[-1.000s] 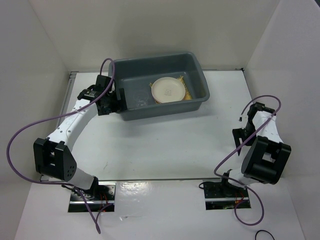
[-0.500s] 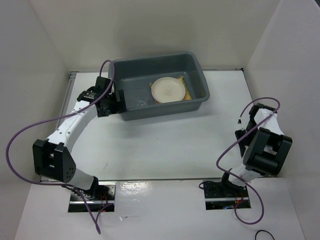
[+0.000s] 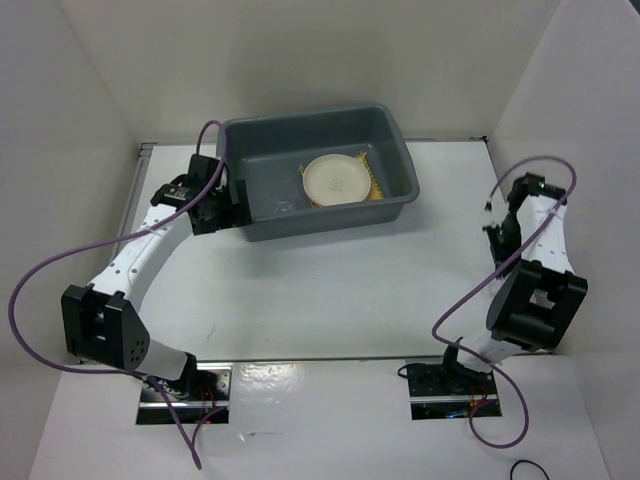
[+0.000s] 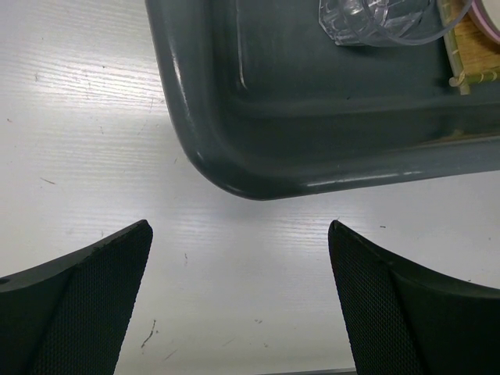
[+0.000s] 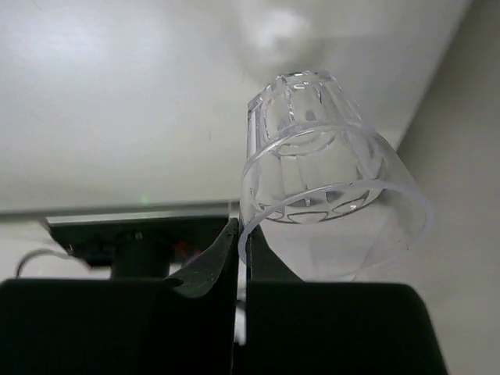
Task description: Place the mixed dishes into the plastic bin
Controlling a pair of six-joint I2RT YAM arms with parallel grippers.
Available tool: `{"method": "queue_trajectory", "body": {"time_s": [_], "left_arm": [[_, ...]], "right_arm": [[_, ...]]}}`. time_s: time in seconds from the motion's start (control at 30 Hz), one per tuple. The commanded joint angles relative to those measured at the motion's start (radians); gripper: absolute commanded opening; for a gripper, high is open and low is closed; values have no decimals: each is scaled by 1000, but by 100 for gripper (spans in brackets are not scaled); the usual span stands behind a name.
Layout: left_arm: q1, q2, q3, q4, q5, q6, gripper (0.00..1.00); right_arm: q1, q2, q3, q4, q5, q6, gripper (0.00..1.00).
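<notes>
The grey-blue plastic bin stands at the back of the table. Inside it a cream-white plate lies on a yellow woven placemat. The left wrist view shows the bin's near corner, a clear cup inside it, the placemat's edge and a pink plate rim. My left gripper is open over bare table just outside that corner. My right gripper is at the far right, shut on the rim of a clear faceted cup.
White walls enclose the table on three sides, and the right arm is close to the right wall. Purple cables loop from both arms. The arm bases sit on metal plates at the near edge.
My right gripper has shut on the clear cup's rim and its wrist has swung farther back. The left arm has barely shifted beside the bin.
</notes>
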Motion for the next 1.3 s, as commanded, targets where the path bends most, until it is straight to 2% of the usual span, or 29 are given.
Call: {"method": "queue_trajectory", "body": {"time_s": [0.0,0.03,0.1,0.23,0.3,0.4,0.47,0.5,0.53,0.6,0.63,0.7,0.87,1.1,1.27], "left_arm": [[6,-49,-8,22,-16,22,100],[6,-60,-8,22,-16,31,100],[6,-70,-8,22,-27,40,100],[15,-110,-8,22,-51,51,100],[15,-126,-17,22,-51,51,100],[15,-167,-29,22,-41,51,100],[24,-190,-67,22,-41,51,100],[35,-190,-67,22,-51,39,100],[35,-199,-76,11,-63,39,100],[55,-199,-77,11,-76,28,100],[55,-210,-86,11,-88,19,100],[75,-210,-86,2,-117,-2,100],[115,-163,-74,-49,-148,-62,100],[135,-130,-92,-129,-168,-126,100],[135,-141,-92,-158,-177,-159,100]], "right_arm": [[105,-21,283,-36,-131,36,0],[194,-21,407,-36,-131,36,0],[294,26,526,-36,-105,36,0],[548,138,886,-36,-84,45,0],[622,213,1007,-36,-62,61,0],[737,382,1309,-36,-38,73,0],[802,527,1438,-36,-38,49,0],[817,581,1582,-36,-38,48,0],[833,694,1659,-36,-28,27,0],[880,805,1872,-36,-18,-7,0],[899,857,1922,-16,-9,-33,0],[928,914,1855,57,-10,-99,0],[951,1025,1845,312,-70,-186,0],[1008,1149,1855,458,-146,-275,0],[998,1169,1806,538,-211,-310,0]]}}
